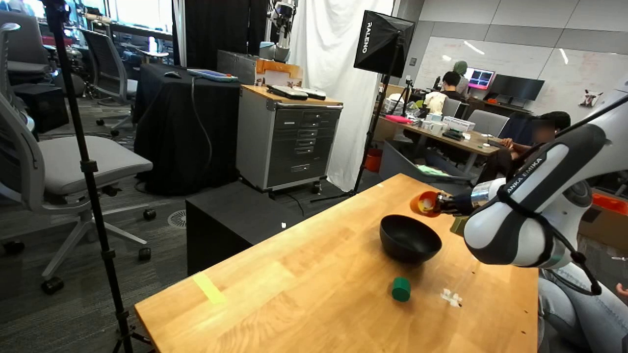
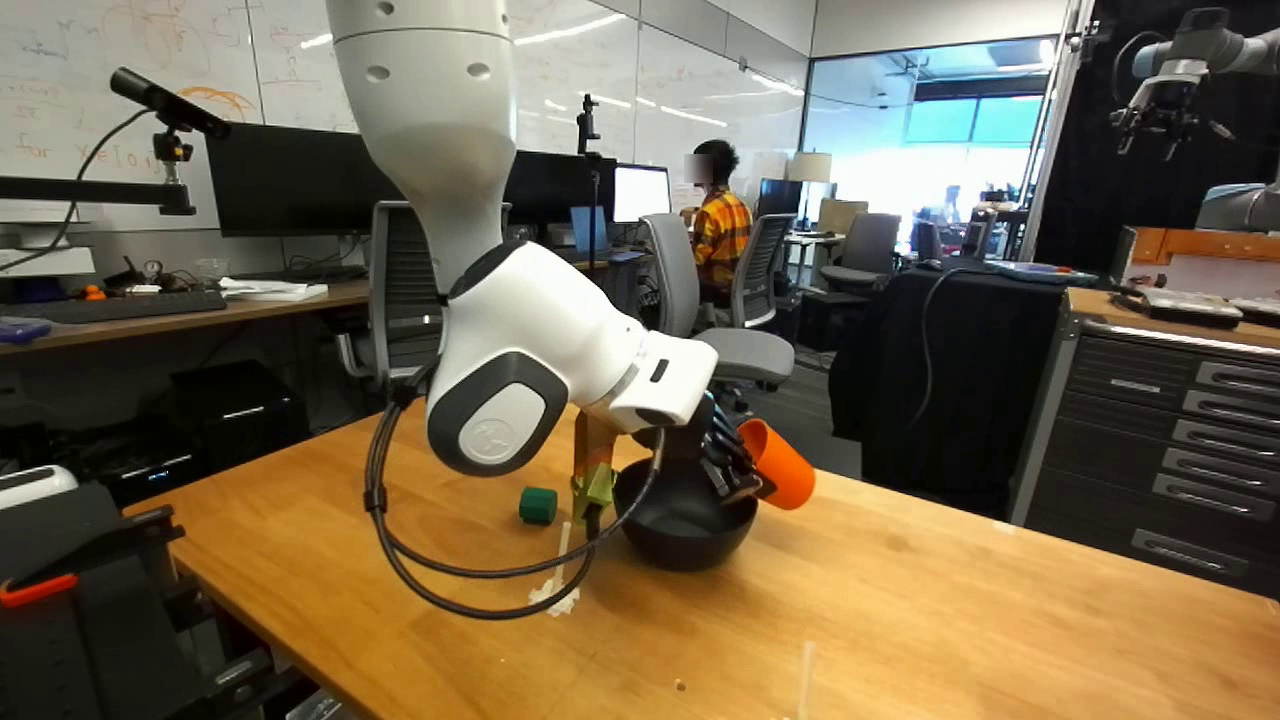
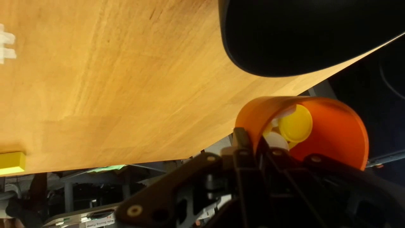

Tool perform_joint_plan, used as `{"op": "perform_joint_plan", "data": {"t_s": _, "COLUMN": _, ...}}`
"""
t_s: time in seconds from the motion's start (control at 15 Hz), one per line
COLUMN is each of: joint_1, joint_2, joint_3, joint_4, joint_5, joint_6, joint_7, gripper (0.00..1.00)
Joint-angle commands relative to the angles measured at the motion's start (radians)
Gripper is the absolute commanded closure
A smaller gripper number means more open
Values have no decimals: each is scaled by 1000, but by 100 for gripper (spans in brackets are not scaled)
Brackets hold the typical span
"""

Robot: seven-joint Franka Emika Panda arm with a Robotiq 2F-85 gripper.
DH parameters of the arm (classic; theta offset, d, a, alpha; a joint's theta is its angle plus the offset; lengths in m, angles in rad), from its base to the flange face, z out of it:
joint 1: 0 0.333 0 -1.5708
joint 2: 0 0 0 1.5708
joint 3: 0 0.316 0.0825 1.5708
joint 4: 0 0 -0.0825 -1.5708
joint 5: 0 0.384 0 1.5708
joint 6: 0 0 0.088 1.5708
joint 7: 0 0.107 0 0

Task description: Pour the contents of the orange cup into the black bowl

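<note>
The orange cup [image 1: 416, 203] is tilted and held in the air beside the black bowl [image 1: 410, 242], near the bowl's rim. The cup also shows in an exterior view [image 2: 786, 468] and in the wrist view [image 3: 336, 133]. My gripper [image 3: 255, 144] is shut on the cup's wall at its rim, one finger inside and one outside. The contents [image 3: 296, 124] are yellow and white rounded pieces lying inside the cup, partly hidden by the finger and wall. The bowl stands upright on the table [image 2: 900, 600]; its visible inside looks dark in the wrist view [image 3: 303, 34].
A small green block [image 1: 401, 289] stands on the table in front of the bowl. A yellow block [image 3: 12, 163] lies on the table, partly behind the arm in an exterior view [image 1: 458, 226]. The table edge is close beyond the cup. The arm's cable [image 2: 480, 572] hangs low near the bowl.
</note>
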Motion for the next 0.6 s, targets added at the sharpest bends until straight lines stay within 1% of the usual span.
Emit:
{"op": "perform_joint_plan", "data": {"t_s": 0.0, "joint_1": 36, "joint_2": 46, "joint_3": -8, "joint_4": 26, "joint_5": 50, "joint_6": 93, "joint_7": 0, "gripper": 99}}
{"op": "perform_joint_plan", "data": {"t_s": 0.53, "joint_1": 73, "joint_2": 143, "joint_3": -3, "joint_4": 68, "joint_5": 111, "joint_6": 249, "joint_7": -19, "gripper": 99}}
